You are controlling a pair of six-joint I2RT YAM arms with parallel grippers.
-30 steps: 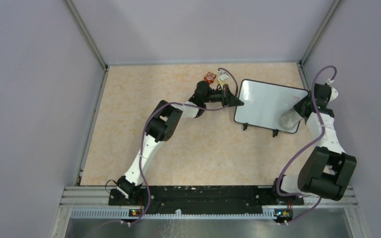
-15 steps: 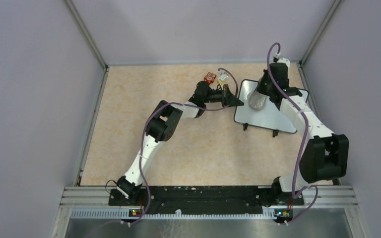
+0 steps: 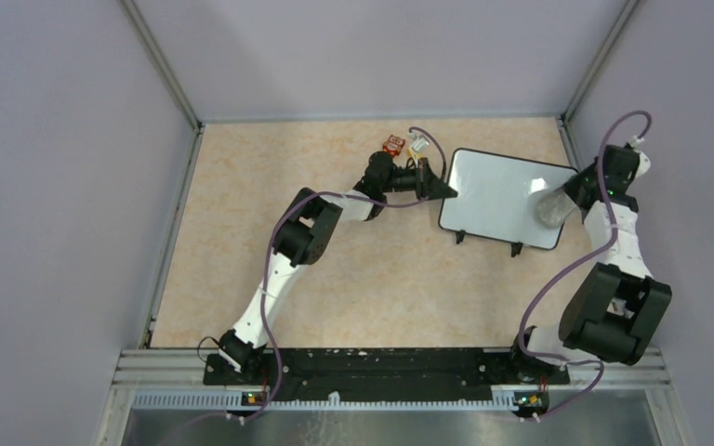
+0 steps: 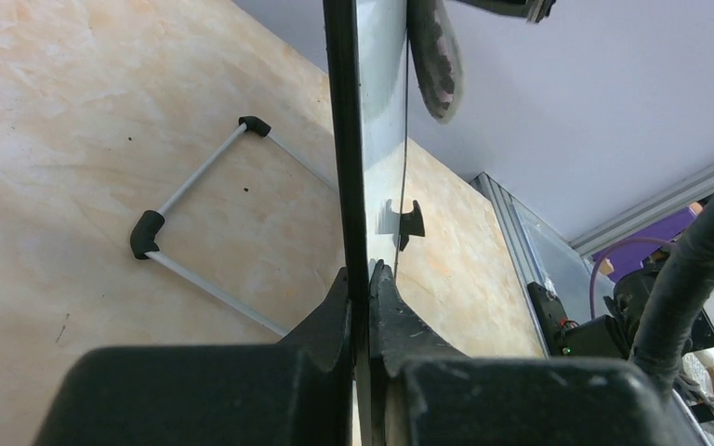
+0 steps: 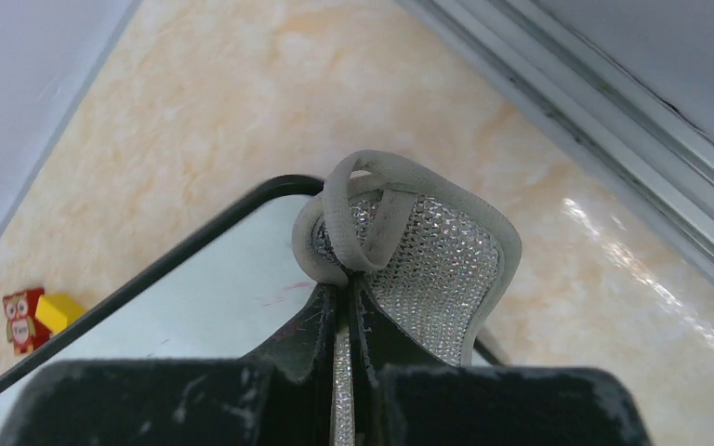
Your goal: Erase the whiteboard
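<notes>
The whiteboard (image 3: 497,195) sat at the right rear of the table (image 3: 335,269), white face up and two small black feet at its near edge. A red owl block (image 5: 20,316) and a yellow block (image 5: 56,311) stood just past its far left corner, near the left gripper (image 3: 442,190), whose fingers were clamped on the black frame at the board's left edge. A wire stand (image 4: 195,237) lay on the table beneath the board. The right gripper (image 3: 565,197) was pinched shut on a grey cloth (image 3: 548,207) held over the board's right edge, with a faint reddish mark (image 5: 284,290) just beside it.
</notes>
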